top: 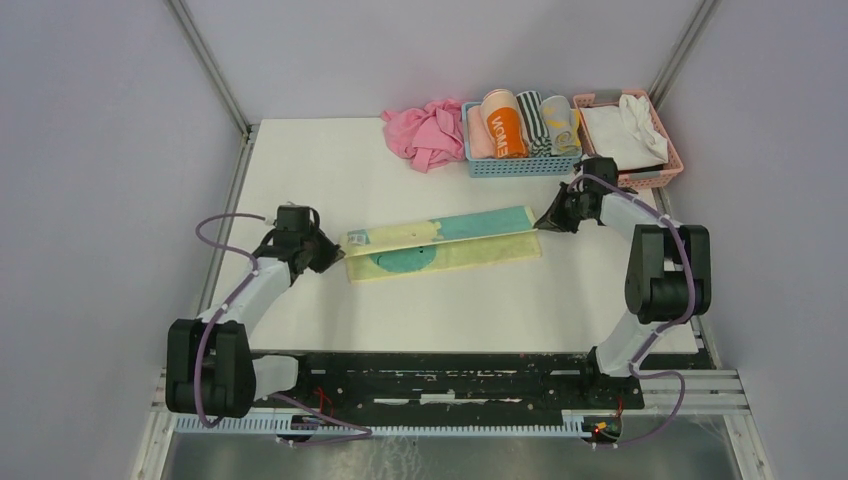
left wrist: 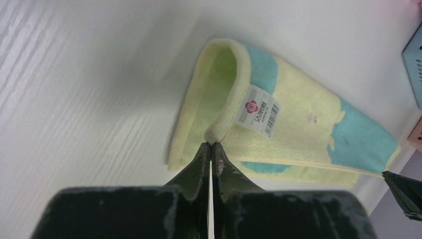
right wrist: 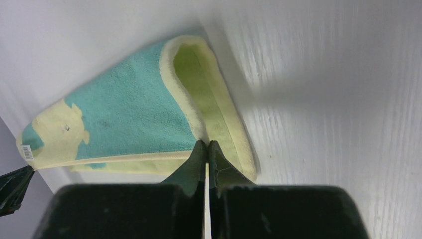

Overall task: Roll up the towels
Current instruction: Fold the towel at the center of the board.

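Note:
The pale yellow towel [top: 440, 243] with the teal figure lies stretched across the middle of the table, its upper layer lifted and folded over lengthwise. My left gripper [top: 335, 250] is shut on the towel's left corner; in the left wrist view the tips [left wrist: 210, 147] pinch the towel [left wrist: 293, 129] edge by its white label. My right gripper [top: 543, 221] is shut on the towel's right corner; in the right wrist view the tips [right wrist: 206, 144] pinch the towel [right wrist: 129, 109] edge. The grey towel with yellow marks [top: 562, 124] stands rolled in the blue basket.
A blue basket [top: 520, 167] at the back holds several rolled towels. A pink basket [top: 665, 175] with white cloth stands to its right, close behind the right gripper. A crumpled pink cloth [top: 425, 132] lies left of the blue basket.

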`<control>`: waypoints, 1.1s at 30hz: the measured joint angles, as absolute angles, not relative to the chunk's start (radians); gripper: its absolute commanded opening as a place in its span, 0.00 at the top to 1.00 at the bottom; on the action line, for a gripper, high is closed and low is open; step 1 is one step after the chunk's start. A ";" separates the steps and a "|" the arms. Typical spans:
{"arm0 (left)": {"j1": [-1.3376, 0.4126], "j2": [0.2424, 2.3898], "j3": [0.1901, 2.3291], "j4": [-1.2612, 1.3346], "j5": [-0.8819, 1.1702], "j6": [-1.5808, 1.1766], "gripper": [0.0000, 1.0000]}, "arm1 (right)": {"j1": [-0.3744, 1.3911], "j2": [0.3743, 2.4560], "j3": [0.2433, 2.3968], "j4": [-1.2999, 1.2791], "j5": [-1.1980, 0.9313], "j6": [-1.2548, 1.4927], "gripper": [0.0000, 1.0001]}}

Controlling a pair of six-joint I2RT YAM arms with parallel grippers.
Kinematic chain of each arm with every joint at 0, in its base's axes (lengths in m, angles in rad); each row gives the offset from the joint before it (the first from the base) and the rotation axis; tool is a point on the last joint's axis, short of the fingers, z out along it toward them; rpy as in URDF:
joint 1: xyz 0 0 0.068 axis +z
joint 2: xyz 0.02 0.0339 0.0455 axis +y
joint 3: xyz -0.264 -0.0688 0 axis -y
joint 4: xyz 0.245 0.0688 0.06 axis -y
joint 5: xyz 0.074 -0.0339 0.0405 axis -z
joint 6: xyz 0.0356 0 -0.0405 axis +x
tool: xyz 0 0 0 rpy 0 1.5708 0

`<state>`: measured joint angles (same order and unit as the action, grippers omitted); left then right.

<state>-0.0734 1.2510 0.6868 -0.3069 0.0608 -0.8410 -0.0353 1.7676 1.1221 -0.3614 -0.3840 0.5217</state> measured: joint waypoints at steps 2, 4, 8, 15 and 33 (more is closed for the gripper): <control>-0.073 1.226 0.642 -0.304 0.070 -0.842 0.97 | -0.038 1.728 1.066 -0.377 -0.383 0.520 1.00; -0.073 1.208 0.606 -0.304 0.082 -0.842 0.97 | -0.039 1.688 1.031 -0.387 -0.379 0.516 1.00; -0.073 1.185 0.553 -0.301 0.099 -0.843 0.97 | -0.040 1.635 0.984 -0.381 -0.364 0.509 1.00; -0.073 1.149 0.458 -0.282 0.117 -0.844 0.97 | -0.040 1.645 0.908 -0.369 -0.355 0.507 1.00; -0.073 1.100 0.431 -0.302 0.110 -0.843 0.69 | -0.041 1.625 0.863 -0.395 -0.309 0.490 0.68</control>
<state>-0.0734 1.0996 0.4313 -0.3016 0.1104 -0.8433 -0.0414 1.6249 0.8631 -0.3950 -0.3092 0.4900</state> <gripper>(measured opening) 0.219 0.253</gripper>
